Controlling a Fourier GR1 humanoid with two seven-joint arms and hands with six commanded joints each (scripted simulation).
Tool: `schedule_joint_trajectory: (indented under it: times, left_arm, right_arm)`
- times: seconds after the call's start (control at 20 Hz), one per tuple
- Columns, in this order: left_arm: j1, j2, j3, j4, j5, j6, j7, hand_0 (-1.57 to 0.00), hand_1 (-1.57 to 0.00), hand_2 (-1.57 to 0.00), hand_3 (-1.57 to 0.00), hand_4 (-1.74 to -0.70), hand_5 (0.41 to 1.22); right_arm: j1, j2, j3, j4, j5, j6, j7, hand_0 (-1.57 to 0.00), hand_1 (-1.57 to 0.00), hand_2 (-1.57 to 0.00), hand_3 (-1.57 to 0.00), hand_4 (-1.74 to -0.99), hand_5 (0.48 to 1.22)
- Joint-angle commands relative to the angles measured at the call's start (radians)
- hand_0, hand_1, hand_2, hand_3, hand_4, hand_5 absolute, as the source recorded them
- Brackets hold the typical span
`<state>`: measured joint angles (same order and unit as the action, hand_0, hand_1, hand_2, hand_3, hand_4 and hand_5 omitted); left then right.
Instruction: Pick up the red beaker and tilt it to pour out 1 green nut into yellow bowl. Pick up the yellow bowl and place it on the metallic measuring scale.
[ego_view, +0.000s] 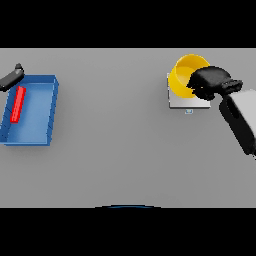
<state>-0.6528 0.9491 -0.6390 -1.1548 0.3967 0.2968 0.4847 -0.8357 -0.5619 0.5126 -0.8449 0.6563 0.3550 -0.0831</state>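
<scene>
Right hand (210, 82) sits at the table's far right, and you've got its dark fingers curled over the near-right rim of the yellow bowl (186, 72), gripping it. You can see the bowl tipped toward the left, its open mouth facing up and away, its lower side over the metallic measuring scale (186, 102); whether it actually touches the plate you can't tell from up here. You'll spot the scale as a pale square slab near the far right edge of the table (125, 150), with a small mark on its near side. Your white and grey forearm runs back from the hand toward the right edge.

Now look across to the far left: the red beaker (18, 104) lies on its side inside the blue tray (47, 115), along the tray's left wall. Your left hand (12, 77) shows just beyond the tray's far left corner, well apart from the bowl; its fingers can't be made out.
</scene>
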Motion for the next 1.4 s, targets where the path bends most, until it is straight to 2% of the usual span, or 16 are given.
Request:
schedule_joint_trajectory:
  times: [0.0,0.25,0.35,0.4,0.45,0.55,0.65,0.7,0.8,0.9,1.1,1.35]
  left_arm:
    - [-0.011,-0.001,0.004,0.007,0.002,-0.002,0.01,0.0,0.0,0.0,0.0,-0.85,0.78]
    - [-0.012,0.003,0.0,0.019,-0.004,-0.01,0.015,0.0,0.0,0.0,0.0,-0.84,0.776]
    - [-0.014,-0.007,-0.002,0.017,-0.004,-0.007,0.008,0.0,0.0,0.0,0.0,-0.84,0.771]
    - [-0.015,-0.018,-0.003,0.031,-0.001,-0.014,0.004,0.0,0.0,0.0,0.0,-0.84,0.772]
    - [-0.014,-0.018,-0.002,0.036,-0.003,-0.014,-0.001,0.0,0.0,0.0,0.0,-0.84,0.773]
    - [-0.012,-0.009,-0.001,0.02,-0.002,-0.008,0.004,0.0,0.0,0.0,0.0,-0.84,0.773]
    - [-0.022,-0.01,0.01,0.039,0.005,-0.017,0.001,0.0,0.0,0.0,0.0,-0.85,0.767]
    - [-0.021,-0.017,0.006,0.049,0.001,-0.022,-0.014,0.0,0.0,0.0,0.0,-0.85,0.765]
    - [-0.023,-0.009,0.0,0.026,-0.002,-0.017,0.009,0.0,0.0,0.0,0.0,-0.85,0.766]
    - [-0.031,-0.021,0.003,0.043,0.0,-0.022,-0.006,0.0,0.0,0.0,0.0,-0.85,0.771]
    - [-0.028,-0.018,0.004,0.026,0.003,-0.014,0.004,0.0,0.0,0.0,0.0,-0.86,0.772]
    - [-0.019,-0.012,-0.007,0.002,-0.009,0.006,0.024,0.0,0.0,0.0,0.0,-0.85,0.768]
  right_arm:
    - [0.002,0.0,0.002,0.004,0.0,-0.004,0.005,-1.48,-1.31,-1.4,-1.54,-1.73,1.221]
    - [-0.009,0.011,0.014,0.064,0.009,-0.025,-0.014,-1.4,-1.21,-1.32,-1.56,-1.73,1.221]
    - [-0.015,0.015,0.006,0.078,-0.001,-0.029,-0.022,-1.42,-1.23,-1.4,-1.54,-1.728,1.221]
    - [-0.018,0.01,-0.001,0.084,-0.009,-0.018,-0.027,-1.4,-1.18,-1.29,-1.54,-1.67,1.221]
    - [-0.018,0.018,-0.001,0.097,-0.006,-0.022,-0.02,-1.41,-1.15,-1.18,-1.39,-1.644,1.221]
    - [-0.02,0.031,-0.009,0.108,-0.019,-0.007,0.002,-1.19,-0.91,-0.91,-1.1,-1.6,1.09]
    - [-0.011,0.024,-0.019,0.084,-0.039,0.022,0.014,-0.95,-0.69,-0.67,-0.88,-1.564,0.991]
    - [-0.011,0.022,-0.023,0.083,-0.045,0.036,0.02,-0.83,-0.6,-0.59,-0.79,-1.55,0.955]
    - [-0.006,0.016,-0.023,0.067,-0.051,0.052,0.03,-0.58,-0.44,-0.46,-0.66,-1.528,0.899]
    - [-0.013,0.02,-0.019,0.091,-0.041,0.049,0.033,-0.37,-0.28,-0.35,-0.56,-1.501,0.865]
    - [-0.018,0.018,-0.008,0.107,-0.027,0.05,0.023,-0.15,-0.11,-0.18,-0.4,-1.452,0.818]
    - [-0.027,0.011,0.006,0.122,-0.012,0.047,-0.009,-0.05,-0.04,-0.06,-0.26,-1.414,0.796]
